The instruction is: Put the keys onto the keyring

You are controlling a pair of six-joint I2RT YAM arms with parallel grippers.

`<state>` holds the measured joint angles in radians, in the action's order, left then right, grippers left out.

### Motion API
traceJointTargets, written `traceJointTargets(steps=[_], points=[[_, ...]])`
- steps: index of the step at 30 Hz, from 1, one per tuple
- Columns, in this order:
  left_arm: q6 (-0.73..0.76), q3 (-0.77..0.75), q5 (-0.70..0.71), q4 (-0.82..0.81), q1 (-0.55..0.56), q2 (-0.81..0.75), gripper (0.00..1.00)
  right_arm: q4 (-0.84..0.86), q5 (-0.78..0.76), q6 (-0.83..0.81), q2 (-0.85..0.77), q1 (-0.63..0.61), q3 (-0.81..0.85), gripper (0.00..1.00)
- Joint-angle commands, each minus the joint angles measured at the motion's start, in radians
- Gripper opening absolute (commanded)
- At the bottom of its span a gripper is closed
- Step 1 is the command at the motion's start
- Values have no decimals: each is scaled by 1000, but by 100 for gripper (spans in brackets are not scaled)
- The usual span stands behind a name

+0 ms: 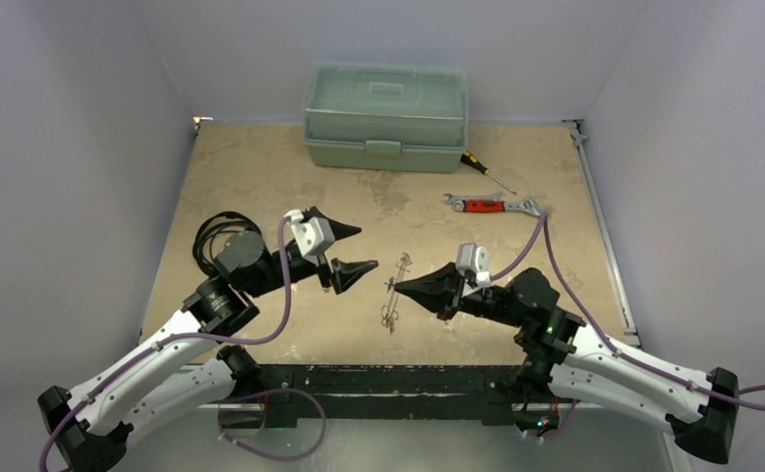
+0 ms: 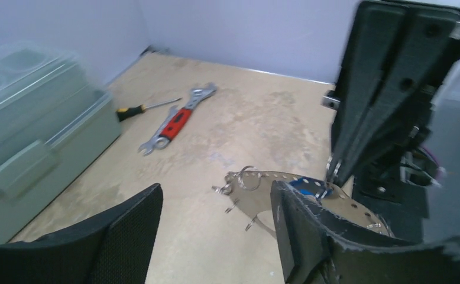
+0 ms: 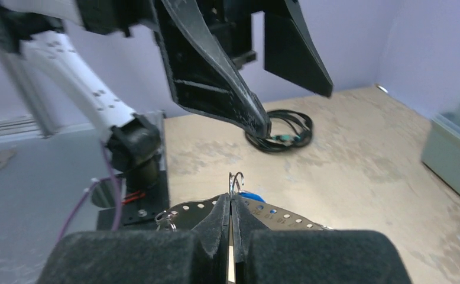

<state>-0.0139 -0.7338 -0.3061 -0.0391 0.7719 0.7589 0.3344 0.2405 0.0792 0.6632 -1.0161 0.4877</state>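
Observation:
The keyring [image 1: 395, 291] is a thin silver loop with a row of small holes and little metal clips, held up above mid-table. My right gripper [image 1: 399, 285] is shut on one of its wire clips [image 3: 235, 179], with the perforated band [image 3: 275, 216] spreading to both sides of the fingers. Just behind that clip shows the blue tag [image 3: 252, 196] of one of the keys, also visible as the blue tag [image 2: 303, 184]. My left gripper [image 1: 367, 248] stands open a short way to the left of the keyring [image 2: 257, 177], nothing between its fingers [image 2: 298, 225].
A green toolbox [image 1: 385, 116] stands at the back. A screwdriver [image 1: 485, 170] and a red-handled wrench [image 1: 492, 205] lie at the back right. A coiled black cable [image 1: 216, 236] lies at the left, beside my left arm.

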Motion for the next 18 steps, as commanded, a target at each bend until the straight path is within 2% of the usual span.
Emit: traceJointTargets(steps=[1,7,11,18], points=[[48,33,-308,-122,-8,-40,60,53,210,2,-52,1,22,0],[22,55,-514,-184,-8,-19,50,54,233,-2,-37,1,38,0],[-23,96,-605,-264,-8,-20,49,59,185,1,-26,1,48,0],[-15,89,-589,-238,-7,6,45,82,166,4,-22,1,53,0]])
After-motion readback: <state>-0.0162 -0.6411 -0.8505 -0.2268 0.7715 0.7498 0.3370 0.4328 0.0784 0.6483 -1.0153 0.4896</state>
